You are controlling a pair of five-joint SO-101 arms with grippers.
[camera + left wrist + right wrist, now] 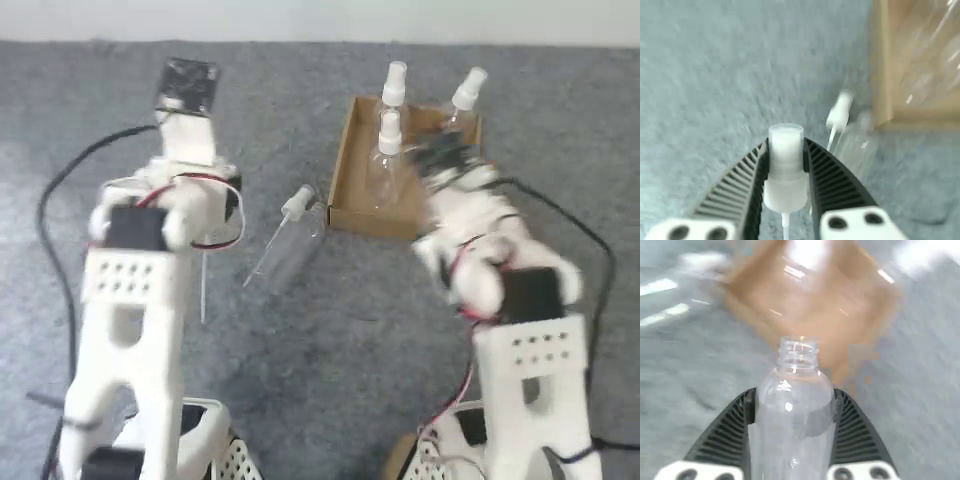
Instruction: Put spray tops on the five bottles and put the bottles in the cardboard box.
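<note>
My left gripper [785,145] is shut on a white spray top [785,170], whose thin tube [203,290] hangs down under the left arm [170,200]. My right gripper [795,392] is shut on a clear bottle [795,405] with an open neck and no top. It is held near the cardboard box [815,295]. On the carpet to the left of the box [345,170] lies a clear bottle [295,245] with a spray top [298,202] at its neck. This lying bottle [855,145] is just to the right of the left gripper. Three capped bottles [389,150] stand in the box.
The grey carpet [330,340] in front of the box and between the arms is open but for the lying bottle. The right arm [470,220] hangs over the box's near right corner. Black cables trail on the carpet beside each arm.
</note>
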